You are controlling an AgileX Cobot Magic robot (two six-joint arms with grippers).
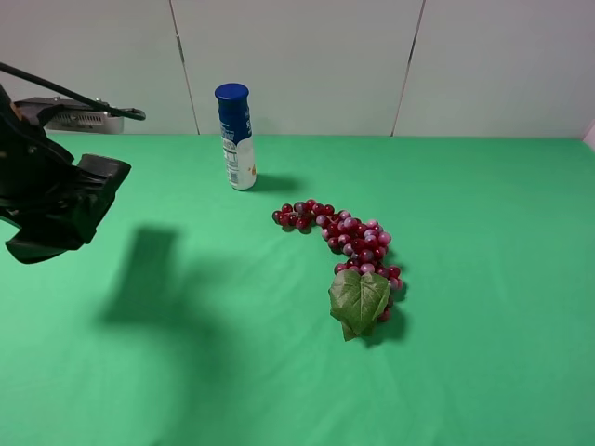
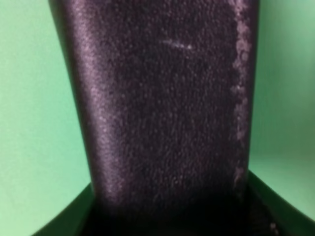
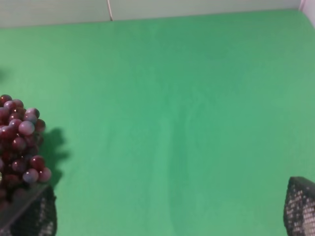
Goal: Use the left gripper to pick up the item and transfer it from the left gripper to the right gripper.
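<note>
I saw the left gripper [image 1: 33,181] pinched tight on the item [image 2: 167,123]; the right gripper [image 3: 167,216] gaped wide, holding nothing.

A green-covered table [image 1: 483,279] stands against pale panelled walls [image 1: 297,65].

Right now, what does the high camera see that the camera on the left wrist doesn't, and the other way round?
Only the high view shows the blue-capped bottle, the red grape bunch with its green leaf, and a dark shadow on the green cloth. Only the left wrist view shows the black case up close: its pebbled grain and a worn line along one edge. Both show that case held by the left gripper, with green cloth behind it.
</note>
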